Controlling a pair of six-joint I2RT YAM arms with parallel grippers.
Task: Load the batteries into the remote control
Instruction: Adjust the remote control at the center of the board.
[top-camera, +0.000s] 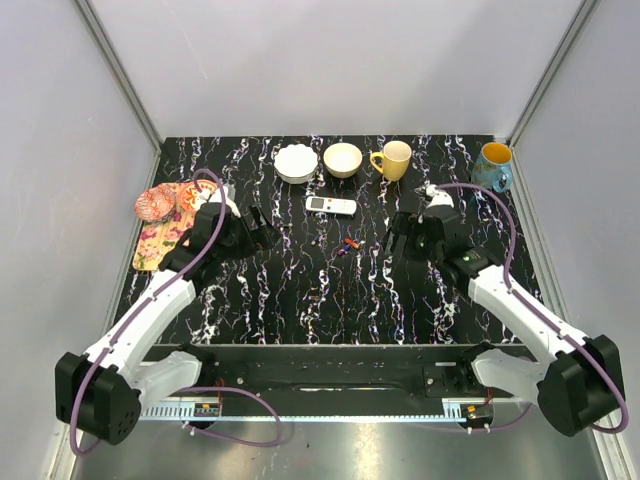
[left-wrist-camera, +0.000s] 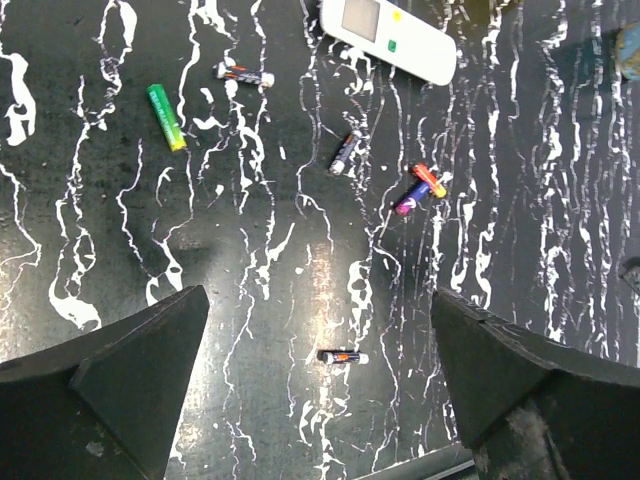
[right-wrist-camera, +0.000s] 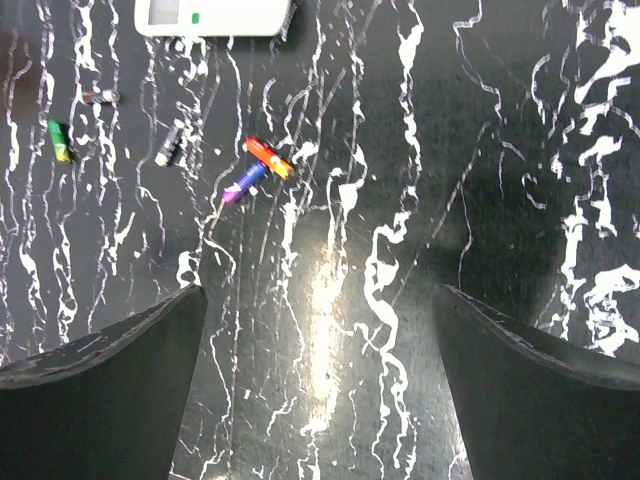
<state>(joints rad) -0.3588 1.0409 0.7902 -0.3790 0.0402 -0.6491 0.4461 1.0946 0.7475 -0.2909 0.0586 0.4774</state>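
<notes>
Table (top-camera: 300, 320) is black with white veins. Walls close in on three sides, and the arm bases run along the near edge. The open room is mid-table, between the arms.

Left gripper (top-camera: 262, 232) and right gripper (top-camera: 398, 235) are both spread wide and hold nothing. They hover on either side of the batteries (top-camera: 347, 246).

Remote (top-camera: 330, 205) lies flat just behind the batteries, display end to the left, touching none of them.

The top view gives only specks; the wrist views sort them:
- orange battery (right-wrist-camera: 270, 158) touches purple battery (right-wrist-camera: 243, 182) in a V
- dark battery (left-wrist-camera: 344, 153) lies near that pair
- green battery (left-wrist-camera: 166, 117) lies farther left
- lone battery (left-wrist-camera: 342, 356) lies nearer the bases

Back edge holds two bowls (top-camera: 296, 162), yellow mug (top-camera: 392, 160) and blue mug (top-camera: 493, 166), all behind the remote. Mat (top-camera: 160, 235) lies at the left edge, beside the left arm.
</notes>
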